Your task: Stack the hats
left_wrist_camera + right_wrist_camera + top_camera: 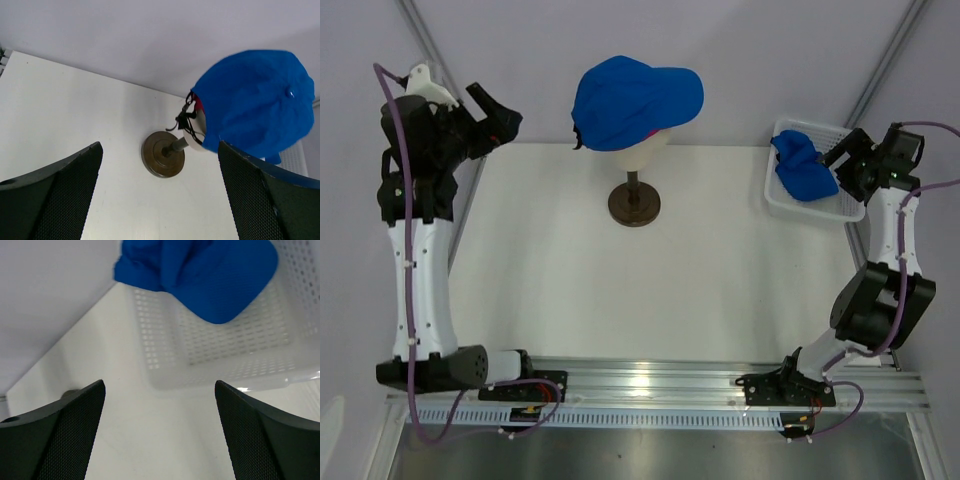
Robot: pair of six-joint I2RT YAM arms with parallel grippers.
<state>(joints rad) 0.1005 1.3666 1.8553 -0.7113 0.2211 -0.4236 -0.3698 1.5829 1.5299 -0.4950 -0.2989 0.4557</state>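
Only thing in the way mid-bench is the mannequin stand (634, 203) with the blue cap (635, 100) on top. Bench (550, 260) left of it and in front is wide open. Mesh basket (800, 208) sits well off to its right.

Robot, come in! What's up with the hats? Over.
Both empty: left gripper open, right gripper open. One blue cap on mannequin head, pink cap peeking underneath; second blue cap in basket. Nothing blocking.

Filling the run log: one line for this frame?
left gripper: open, empty | right gripper: open, empty | blue cap: on mannequin head, over pink fabric | second blue cap: in basket
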